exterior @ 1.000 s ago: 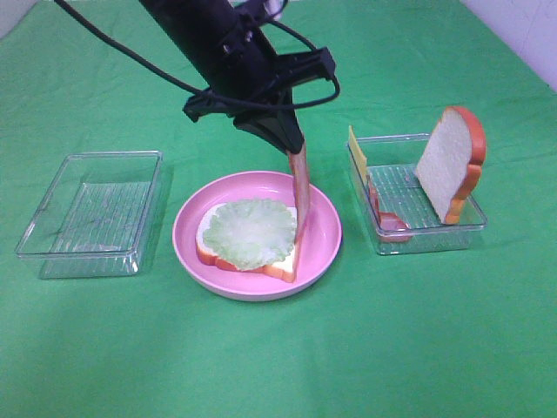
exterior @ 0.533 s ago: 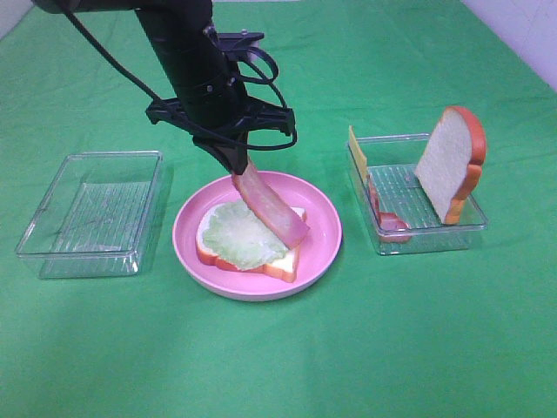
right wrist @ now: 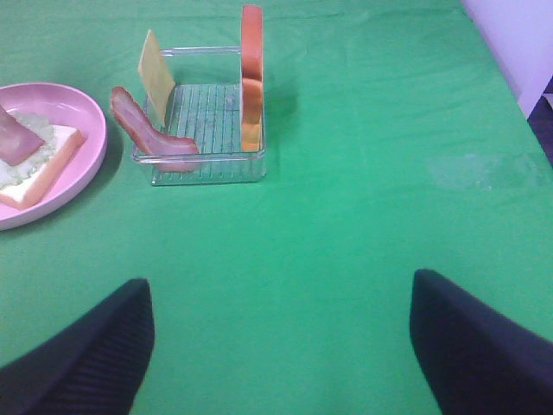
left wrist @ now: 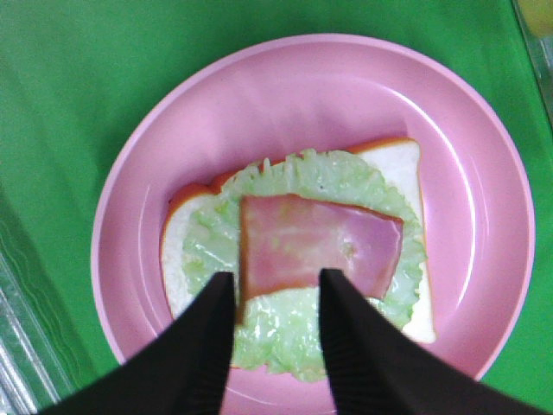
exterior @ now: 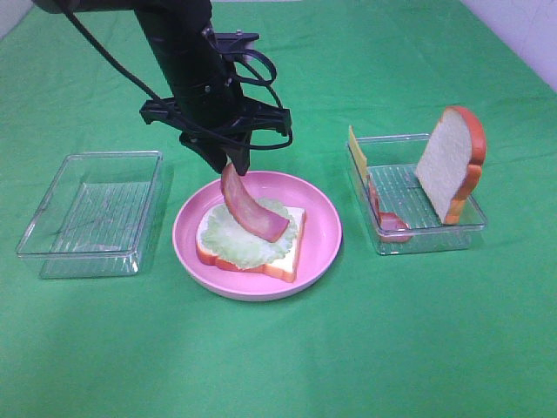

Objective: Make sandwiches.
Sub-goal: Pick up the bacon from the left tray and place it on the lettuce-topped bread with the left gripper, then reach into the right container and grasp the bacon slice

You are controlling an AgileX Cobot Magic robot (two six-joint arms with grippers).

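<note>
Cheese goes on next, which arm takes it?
Right. The right gripper is open and free, facing the tray with the cheese; the left gripper holds bacon over the plate.

Matt green cloth covers the table (exterior: 278, 366); the pink plate (exterior: 324, 235) is glossy plastic; the nine-o'clock tray (exterior: 90, 211) clear ribbed plastic; the bacon strip (exterior: 251, 211) smooth.

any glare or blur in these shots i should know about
Exterior high view: even, soft light, only faint shadows beside the pink plate. Left wrist view: sharp, with glossy streaks on the plate rim; the left hand holding the bacon strip is dark, detail lost. Right wrist view: the fingers of the right hand are blurred, the clear tray crisp.
</note>
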